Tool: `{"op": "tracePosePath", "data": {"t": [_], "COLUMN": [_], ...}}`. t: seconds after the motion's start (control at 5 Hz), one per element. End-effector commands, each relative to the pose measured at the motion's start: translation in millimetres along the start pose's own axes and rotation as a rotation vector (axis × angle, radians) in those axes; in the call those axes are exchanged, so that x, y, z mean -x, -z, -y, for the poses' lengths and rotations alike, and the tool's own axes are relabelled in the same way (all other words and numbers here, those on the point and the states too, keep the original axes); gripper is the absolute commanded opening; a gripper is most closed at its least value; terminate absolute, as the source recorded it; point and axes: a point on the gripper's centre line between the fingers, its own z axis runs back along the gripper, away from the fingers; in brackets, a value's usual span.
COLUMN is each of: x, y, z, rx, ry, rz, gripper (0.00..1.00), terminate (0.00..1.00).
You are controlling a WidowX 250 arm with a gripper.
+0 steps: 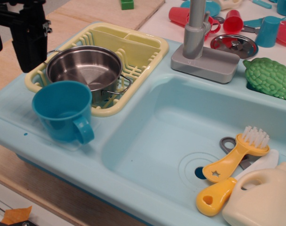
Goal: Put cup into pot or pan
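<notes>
Plainly staged for a short lift: blue mug (62, 109) upright on the sink's pale blue counter, loop handle toward the basin, touching or just beside the yellow dish rack (147, 52), with the steel pot (84, 68) sitting mouth-up inside that rack, ready to receive it. Up at the top left corner, well apart from the mug, black robot gripper (25, 35) holding nothing visible; cannot tell whether jaws stand apart or together.

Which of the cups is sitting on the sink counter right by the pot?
The large blue mug, upright, handle toward the basin. The red and teal cups stand behind the faucet.
</notes>
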Motion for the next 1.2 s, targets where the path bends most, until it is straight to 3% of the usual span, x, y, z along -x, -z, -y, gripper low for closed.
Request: {"op": "tracePosePath", "data": {"t": [0.0, 0.8, 1.0], "x": [0, -7, -9], "y": [0, 53, 64], "z": [0, 16, 15], "rx": [0.0, 0.122, 0.136], "ry": [0.0, 0.054, 0.046], "rz": [0.0, -0.053, -0.068], "gripper": [1.0, 1.0, 0.0], "terminate": [0.0, 0.0, 0.0]}}
